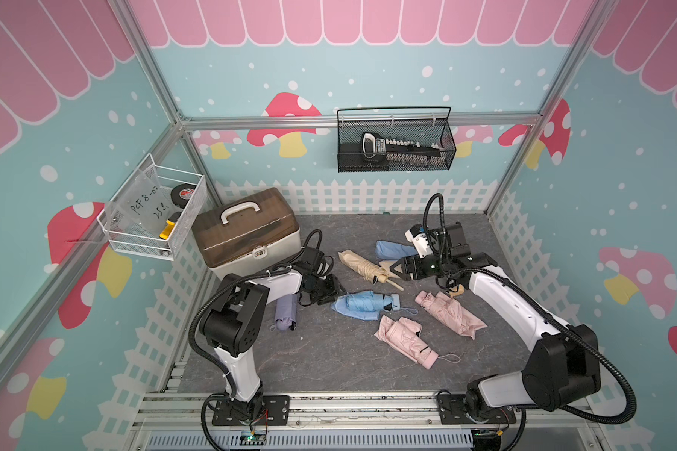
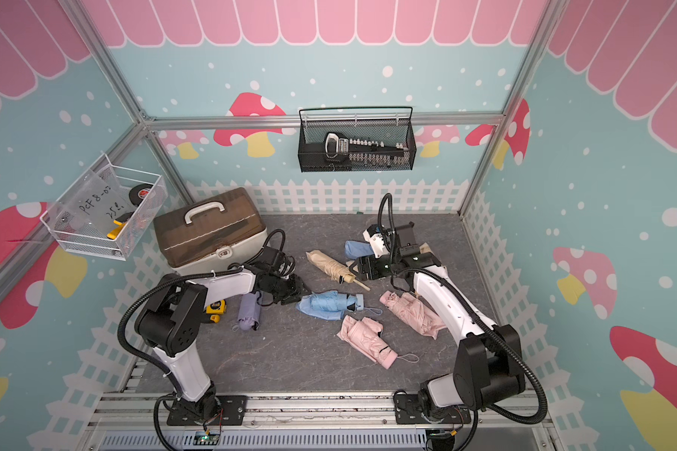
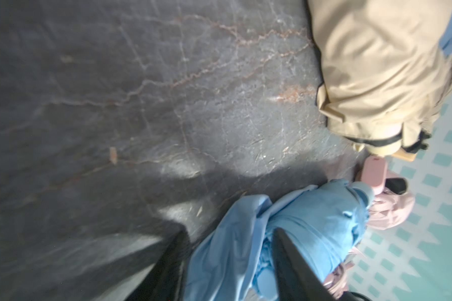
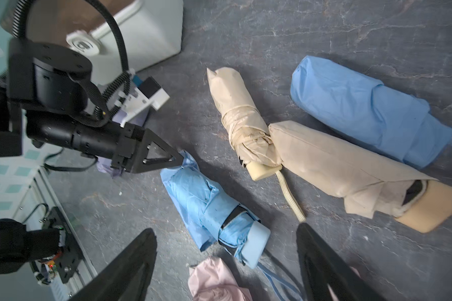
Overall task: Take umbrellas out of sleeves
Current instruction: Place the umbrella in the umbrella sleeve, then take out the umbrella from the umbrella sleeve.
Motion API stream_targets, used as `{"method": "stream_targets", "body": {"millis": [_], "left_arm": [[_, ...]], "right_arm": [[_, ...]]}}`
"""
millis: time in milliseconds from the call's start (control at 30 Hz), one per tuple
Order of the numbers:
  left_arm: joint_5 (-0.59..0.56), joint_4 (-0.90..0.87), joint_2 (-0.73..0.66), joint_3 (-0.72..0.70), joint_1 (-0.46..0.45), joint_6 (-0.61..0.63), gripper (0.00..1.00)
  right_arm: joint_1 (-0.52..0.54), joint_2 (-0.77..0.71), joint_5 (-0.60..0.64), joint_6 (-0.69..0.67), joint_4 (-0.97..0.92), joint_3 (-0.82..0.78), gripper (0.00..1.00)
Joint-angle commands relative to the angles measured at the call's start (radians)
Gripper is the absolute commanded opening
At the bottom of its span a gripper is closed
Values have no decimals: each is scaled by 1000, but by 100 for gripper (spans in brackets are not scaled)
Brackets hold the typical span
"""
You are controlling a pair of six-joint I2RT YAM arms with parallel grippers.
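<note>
The light blue umbrella [image 1: 370, 302] lies mid-worktop [image 1: 329, 363], its handle end bare and its tip end wrapped in the loose blue sleeve [image 4: 185, 182]. My left gripper [image 4: 179, 159] sits at the sleeve's closed end, jaws parted astride the cloth rather than pinching it. I judge that the right spot for drawing the sleeve off lengthwise. My right gripper [image 1: 392, 270] hangs released and empty beside the beige sleeved umbrella [image 4: 337, 166], likely ready to anchor a handle.
</note>
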Motion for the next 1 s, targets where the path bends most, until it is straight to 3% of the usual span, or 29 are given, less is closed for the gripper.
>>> {"method": "stream_targets", "body": {"millis": [0, 67, 567, 867, 967], "left_arm": [[-61, -59, -51, -2, 9, 30, 67], [-85, -95, -84, 13, 10, 45, 72], [-190, -161, -380, -67, 22, 73, 73], [-179, -161, -434, -150, 71, 66, 73], [-166, -163, -432, -158, 93, 70, 73]], "right_arm": [[27, 68, 94, -129, -158, 83, 82], [47, 123, 115, -151, -173, 137, 82], [188, 727, 246, -285, -297, 697, 82], [192, 901, 339, -305, -332, 849, 82], [194, 940, 330, -315, -334, 884, 77]]}}
